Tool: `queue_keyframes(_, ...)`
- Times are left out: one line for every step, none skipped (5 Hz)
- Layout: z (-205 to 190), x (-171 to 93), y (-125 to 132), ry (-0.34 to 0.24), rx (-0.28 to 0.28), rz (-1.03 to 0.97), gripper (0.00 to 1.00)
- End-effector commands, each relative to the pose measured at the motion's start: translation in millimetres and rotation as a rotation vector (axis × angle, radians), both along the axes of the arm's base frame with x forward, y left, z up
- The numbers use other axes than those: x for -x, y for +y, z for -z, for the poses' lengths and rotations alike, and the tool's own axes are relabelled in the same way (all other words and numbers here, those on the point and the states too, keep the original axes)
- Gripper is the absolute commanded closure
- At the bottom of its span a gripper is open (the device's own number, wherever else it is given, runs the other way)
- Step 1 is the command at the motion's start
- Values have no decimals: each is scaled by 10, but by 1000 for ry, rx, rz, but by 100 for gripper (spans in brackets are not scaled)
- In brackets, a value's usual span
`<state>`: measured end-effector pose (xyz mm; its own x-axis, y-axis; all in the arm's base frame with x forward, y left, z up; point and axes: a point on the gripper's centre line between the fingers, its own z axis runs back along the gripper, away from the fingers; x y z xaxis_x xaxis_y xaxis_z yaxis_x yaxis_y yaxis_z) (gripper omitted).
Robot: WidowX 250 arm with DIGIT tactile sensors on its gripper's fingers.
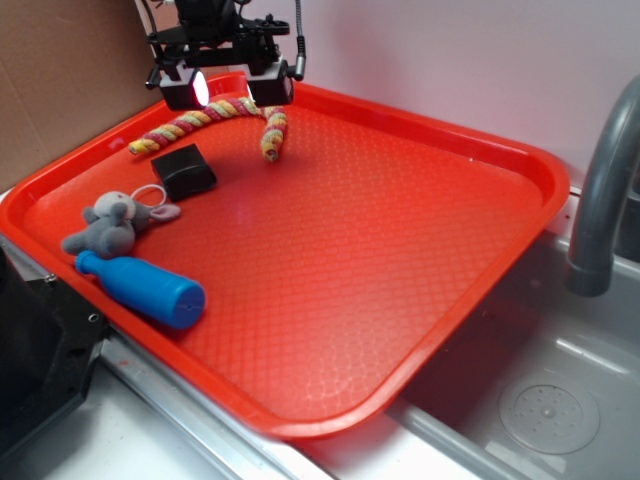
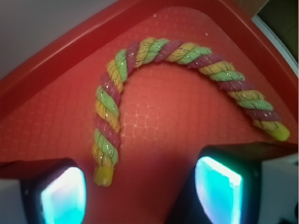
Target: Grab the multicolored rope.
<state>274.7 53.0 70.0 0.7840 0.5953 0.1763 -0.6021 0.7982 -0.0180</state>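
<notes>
The multicolored rope [image 1: 214,117] is a thick twisted cord of pink, yellow and green, lying in an arch at the far left corner of the red tray [image 1: 420,200]. In the wrist view the rope [image 2: 154,51] curves across the upper frame, one yellow end just inside the left finger. My gripper [image 1: 227,90] hovers above the bend of the rope, and its body hides part of the cord in the exterior view. In the wrist view the gripper [image 2: 140,193] stands open, with one yellow rope end and bare tray floor between its glowing pads [image 2: 217,189].
A black block [image 1: 184,170] lies just in front of the rope. Nearer the tray's left edge are a grey plush mouse [image 1: 108,226] and a blue bottle [image 1: 142,289]. A steel sink [image 1: 545,400] with a grey faucet [image 1: 602,180] lies to the right. A cardboard wall stands behind.
</notes>
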Motion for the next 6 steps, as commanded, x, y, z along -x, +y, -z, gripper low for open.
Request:
queue_keyframes(35,-229,144,-58,23,-6,0)
queue_keyframes(138,-229,108,-72,55,40,0)
queue_keyframes(318,-323,202,-39,72,12,0)
queue_keyframes(416,-379,207,-9,72,11,0)
queue_keyframes(485,-403,172,16,60,3,0)
queue_keyframes(435,-346,169,6,82,-26,100)
